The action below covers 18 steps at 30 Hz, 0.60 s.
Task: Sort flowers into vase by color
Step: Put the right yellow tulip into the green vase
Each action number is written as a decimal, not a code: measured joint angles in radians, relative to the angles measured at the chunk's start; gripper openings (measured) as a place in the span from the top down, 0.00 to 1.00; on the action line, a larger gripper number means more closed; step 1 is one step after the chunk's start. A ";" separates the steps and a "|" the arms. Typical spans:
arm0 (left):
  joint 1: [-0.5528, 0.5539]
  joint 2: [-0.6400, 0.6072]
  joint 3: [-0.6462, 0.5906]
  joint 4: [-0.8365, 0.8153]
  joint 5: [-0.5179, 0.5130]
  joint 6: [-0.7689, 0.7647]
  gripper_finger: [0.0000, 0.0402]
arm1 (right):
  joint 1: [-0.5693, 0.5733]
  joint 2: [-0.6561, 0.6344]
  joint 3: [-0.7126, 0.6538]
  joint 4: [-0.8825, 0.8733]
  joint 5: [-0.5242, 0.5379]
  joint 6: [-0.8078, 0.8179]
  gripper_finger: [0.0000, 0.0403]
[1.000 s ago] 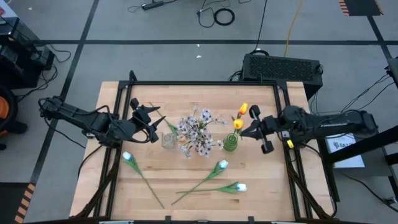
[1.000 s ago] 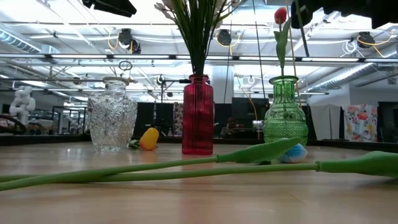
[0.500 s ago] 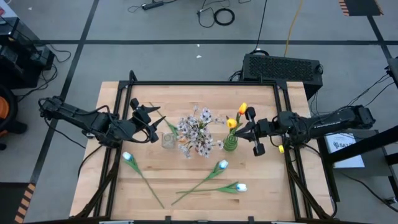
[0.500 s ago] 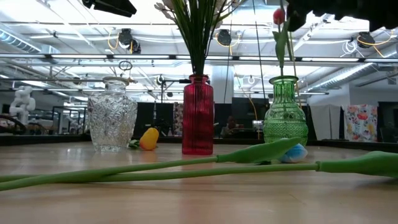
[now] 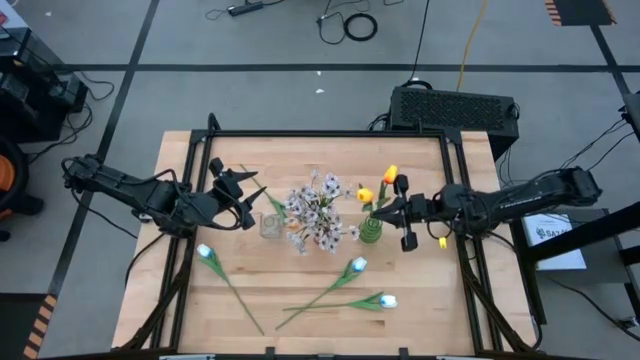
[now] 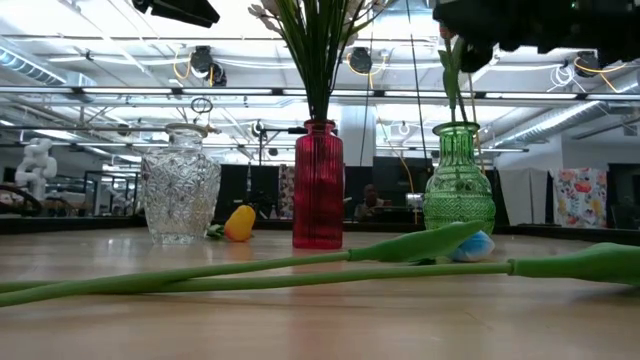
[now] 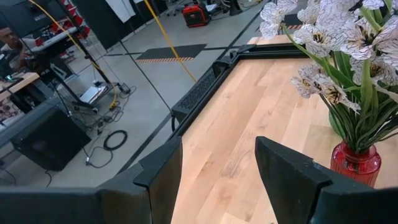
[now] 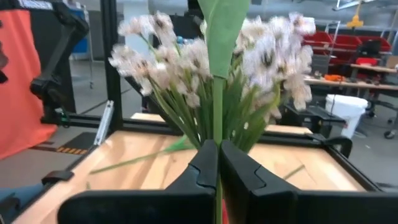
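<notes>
1. Wooden table [image 5: 420,320] with a black frame fills the high view, grey floor with cables around it; clock directions below are read on that view, from the table's middle.
2. Nearest, toward 5 o'clock, two pale-blue tulips lie flat: one [image 5: 387,300] close to the front edge, the other [image 5: 358,265] just above it, their green stems [image 6: 250,272] running across the low view.
3. At 8 o'clock a third pale-blue tulip [image 5: 205,252] lies on the wood, its stem pointing toward 6.
4. At the centre the red vase [image 6: 318,185] holds the spray of pink-white blossoms [image 5: 320,212].
5. Just toward 9 stands the clear glass vase [image 6: 181,185], with an orange-yellow tulip [image 6: 239,223] lying on the table behind it in the low view.
6. Toward 3 stands the green vase [image 6: 459,180], with an orange-yellow bloom [image 5: 390,175] showing above it.
7. Right gripper [image 8: 218,163], at 3 o'clock over the green vase, has its fingers pressed together on a green stem [image 8: 217,109]; the yellow bloom [image 5: 365,195] shows just beside it.
8. Left gripper [image 5: 248,195] waits at 9 o'clock beside the clear vase, fingers [image 7: 283,177] parted about halfway with nothing between them.
</notes>
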 joint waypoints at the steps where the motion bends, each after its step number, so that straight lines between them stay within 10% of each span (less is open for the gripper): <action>1: 0.000 0.000 0.000 0.000 0.000 0.000 0.48 | 0.000 0.010 -0.008 0.023 0.002 -0.002 1.00; 18: 0.000 0.000 0.000 0.003 0.001 0.019 0.48 | 0.000 0.096 -0.023 0.061 0.029 -0.017 1.00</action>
